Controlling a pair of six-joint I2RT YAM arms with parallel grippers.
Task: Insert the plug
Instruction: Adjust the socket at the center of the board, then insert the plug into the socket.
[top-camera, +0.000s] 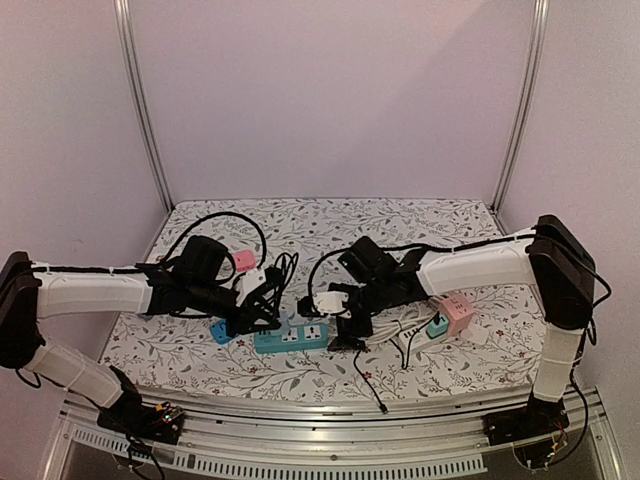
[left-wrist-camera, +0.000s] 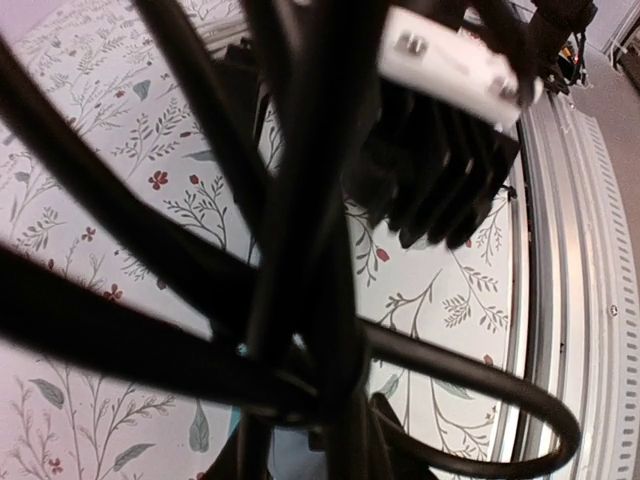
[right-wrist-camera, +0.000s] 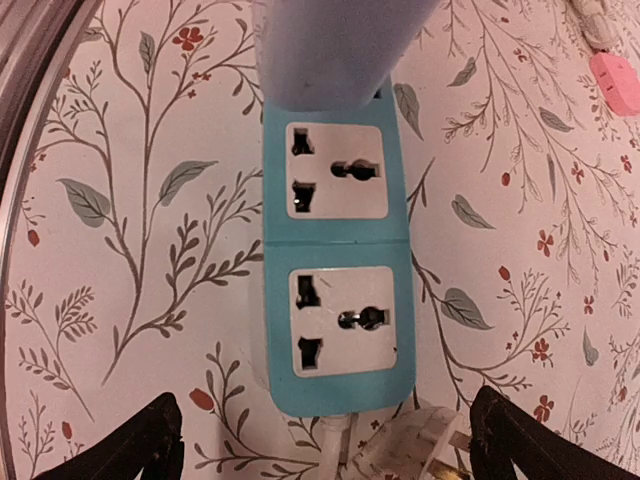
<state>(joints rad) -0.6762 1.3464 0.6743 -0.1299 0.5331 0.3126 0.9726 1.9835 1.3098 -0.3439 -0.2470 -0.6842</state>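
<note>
The blue power strip (top-camera: 290, 338) (right-wrist-camera: 335, 290) lies on the flowered cloth, and two of its white sockets show empty in the right wrist view. A white plug (top-camera: 328, 300) (right-wrist-camera: 420, 455) lies on the cloth beside the strip's cord end. My right gripper (top-camera: 345, 325) (right-wrist-camera: 335, 450) hangs open over that end, its black fingertips (right-wrist-camera: 130, 450) far apart on either side. My left gripper (top-camera: 262, 315) is at the strip's left end. A bundle of black cable (left-wrist-camera: 300, 250) fills its view, converges at the jaws and hides the fingers.
A blurred pale blue-grey shape (right-wrist-camera: 340, 50) covers the strip's far end. A pink block (top-camera: 243, 260) (right-wrist-camera: 615, 80) lies behind. Pink (top-camera: 458, 312) and teal (top-camera: 437, 325) cube adaptors with white cords sit at the right. A metal rail (top-camera: 330, 410) runs along the front edge.
</note>
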